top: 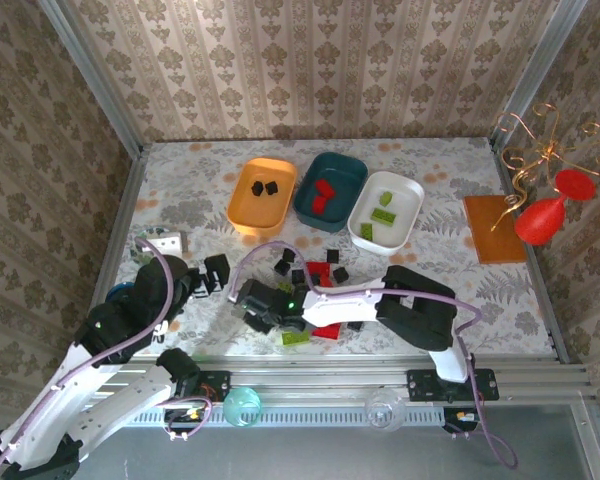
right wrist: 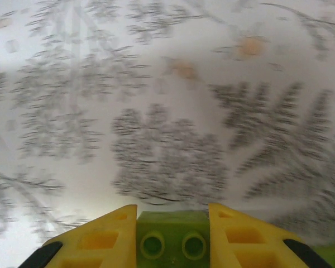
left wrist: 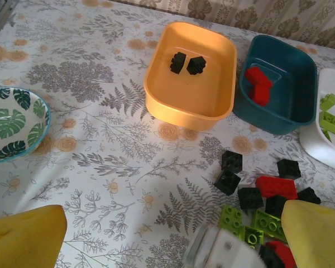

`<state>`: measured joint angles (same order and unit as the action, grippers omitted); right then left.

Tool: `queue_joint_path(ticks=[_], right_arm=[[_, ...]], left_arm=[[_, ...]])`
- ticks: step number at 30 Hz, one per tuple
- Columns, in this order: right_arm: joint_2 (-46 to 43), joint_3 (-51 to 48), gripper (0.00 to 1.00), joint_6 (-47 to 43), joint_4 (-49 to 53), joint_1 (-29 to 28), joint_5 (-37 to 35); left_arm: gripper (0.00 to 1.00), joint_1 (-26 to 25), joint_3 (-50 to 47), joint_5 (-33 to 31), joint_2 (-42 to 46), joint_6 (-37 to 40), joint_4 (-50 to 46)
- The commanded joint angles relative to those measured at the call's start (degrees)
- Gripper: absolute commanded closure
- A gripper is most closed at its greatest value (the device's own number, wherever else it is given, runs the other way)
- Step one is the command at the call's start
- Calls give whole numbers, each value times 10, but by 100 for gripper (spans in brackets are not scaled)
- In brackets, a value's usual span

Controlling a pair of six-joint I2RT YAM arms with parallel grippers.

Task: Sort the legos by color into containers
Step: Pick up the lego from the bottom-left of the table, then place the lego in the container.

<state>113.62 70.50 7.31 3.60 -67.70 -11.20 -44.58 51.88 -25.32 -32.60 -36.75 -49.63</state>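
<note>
Your orange tub [top: 248, 207], teal tub [top: 346, 168], white tub [top: 406, 196] started; centre pile [top: 320, 272] unsorted; right gripper [right wrist: 173, 215] pinches green brick [right wrist: 173, 244]; left gripper [top: 208, 275] agape, empty.

The top external camera looked down from high behind the rig over the table [top: 450, 185]. The left wrist camera faced forward and down at mid-range, sharing the orange tub [top: 252, 207] [left wrist: 184, 114] with it. The right wrist camera hung close above that table.

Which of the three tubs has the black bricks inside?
The orange tub, leftmost of the three, holds two black bricks; the dark teal tub holds red bricks, the white tub lime-green bricks.
</note>
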Motion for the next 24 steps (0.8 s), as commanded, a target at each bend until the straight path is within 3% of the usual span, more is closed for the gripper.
queue_joint_path(ticks=[1,13,20,24], right_arm=[[-50,-22,71,26,-35,17,-22],[-210,-137,71,84,-79,130,-12],[-303,-208,71,139,-73,279,-21],[-309,-204,71,177,-45,379,-16]], left_arm=[[0,0,-4,10,-6,13,18],[0,6,-51,43,-32,20,72],[0,8,-101,90,-62,21,133],[0,9,-126,126,-100,27,175]])
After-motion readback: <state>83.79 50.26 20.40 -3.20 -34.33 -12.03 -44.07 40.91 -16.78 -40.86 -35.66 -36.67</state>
